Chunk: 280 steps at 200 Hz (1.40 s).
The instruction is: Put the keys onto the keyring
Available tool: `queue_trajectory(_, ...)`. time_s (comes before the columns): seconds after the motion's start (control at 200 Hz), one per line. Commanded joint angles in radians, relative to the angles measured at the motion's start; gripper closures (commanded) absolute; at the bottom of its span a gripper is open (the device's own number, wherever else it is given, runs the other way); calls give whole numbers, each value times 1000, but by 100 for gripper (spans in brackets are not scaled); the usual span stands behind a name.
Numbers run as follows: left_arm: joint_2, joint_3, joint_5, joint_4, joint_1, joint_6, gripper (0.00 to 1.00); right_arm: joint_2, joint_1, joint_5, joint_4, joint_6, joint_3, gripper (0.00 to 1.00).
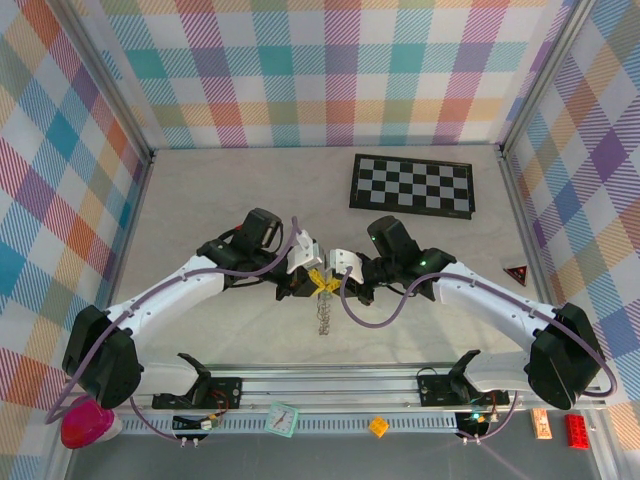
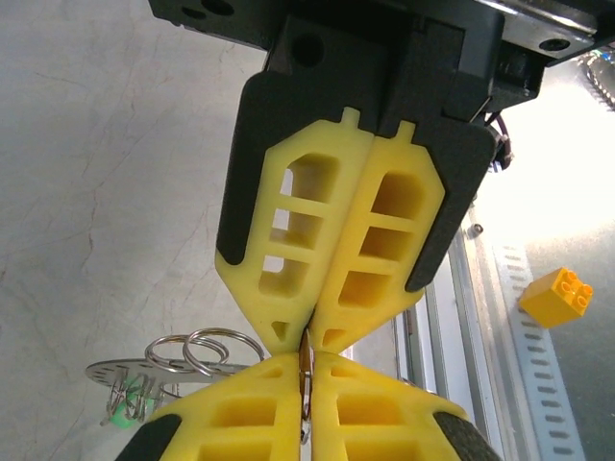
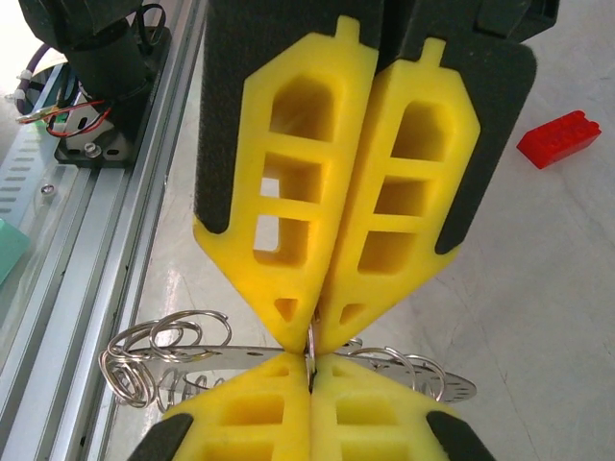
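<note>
**A:** While the keyring (image 1: pixel 322 312) hangs mid-table (image 1: pixel 220 200), who has hold of it?

**B:** Both. The right gripper (image 3: pixel 309 343) is clamped tight on its rim. The left gripper (image 2: pixel 306 344), tip to tip with it, is closed on a thin metal edge, likely the same rim. A green key (image 2: pixel 121 415) dangles nearby.

**A:** The risk?

**B:** Shallow pinches. Any tug apart could let the floppy ring slip and drop.

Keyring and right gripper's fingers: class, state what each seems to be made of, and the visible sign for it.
The keyring looks like polished metal: silvery, thin, with glinting wire loops. The fingers of the right gripper look like matte yellow plastic, possibly printed: even colour, no shine, cut-out windows.
</note>
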Motion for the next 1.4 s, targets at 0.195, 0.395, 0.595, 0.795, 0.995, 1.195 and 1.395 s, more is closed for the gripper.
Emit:
queue_trajectory(0.195,23,59,34,-27,6,32,100,8,5,-57,43,0,11,100)
queue_trajectory(0.395,-6,39,-77,16,6,-53,100,-16,-7,-18,76,84,-15,80)
queue_trajectory(0.595,-110,2,-442,128,-12,-539,100,-119,-43,78,126,246,-86,63)
queue_trajectory(0.795,-195,14,-672,62,-31,-1079,100,-194,-37,143,188,521,-102,65)
queue_trajectory(0.995,-131,112,-711,-215,-37,-1422,100,-202,85,146,185,735,-72,69)
queue_trajectory(1.195,-26,230,-690,-393,-37,-1604,100,-172,204,227,236,860,-100,69)
queue_trajectory(1.395,-10,251,-673,-399,-37,-1724,100,-118,220,318,318,928,-137,62)
